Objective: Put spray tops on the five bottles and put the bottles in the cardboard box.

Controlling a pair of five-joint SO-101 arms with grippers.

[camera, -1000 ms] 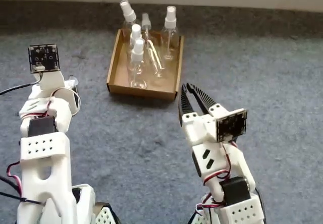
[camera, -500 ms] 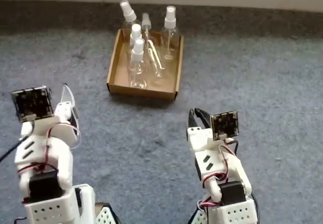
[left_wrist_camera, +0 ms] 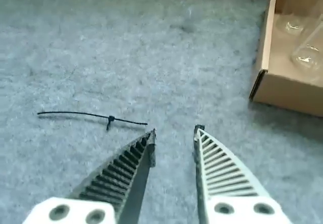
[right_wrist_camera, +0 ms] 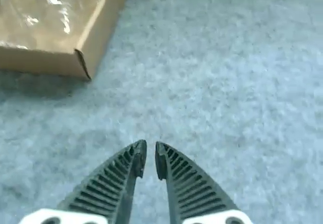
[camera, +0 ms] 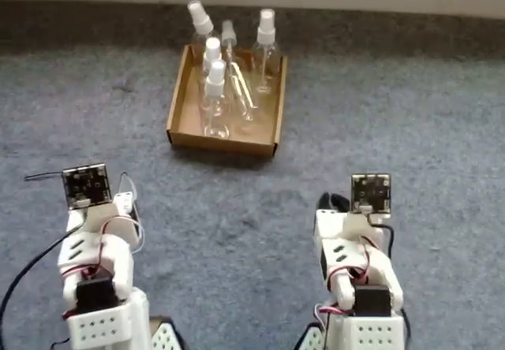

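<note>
The cardboard box [camera: 180, 121] lies at the back middle of the carpet. Several clear bottles [camera: 215, 90] with white spray tops [camera: 267, 16] rest inside it, some leaning on its far wall. Both arms are folded back near the front edge, well short of the box. My left gripper [left_wrist_camera: 174, 132] hovers over bare carpet, open, with nothing between its fingers; a box corner [left_wrist_camera: 282, 90] and bottle bases [left_wrist_camera: 308, 57] lie beyond it. My right gripper [right_wrist_camera: 150, 153] is shut and holds nothing, with the box [right_wrist_camera: 45, 60] farther off.
A thin black cable tie [left_wrist_camera: 96, 117] lies on the grey carpet just ahead of the left gripper. The left arm [camera: 99, 243] and the right arm [camera: 355, 247] stand apart at the front. A darker strip of carpet [camera: 394, 27] runs behind the box.
Both arms have pulled back from the box toward the front edge and folded down. The right gripper has stayed shut.
</note>
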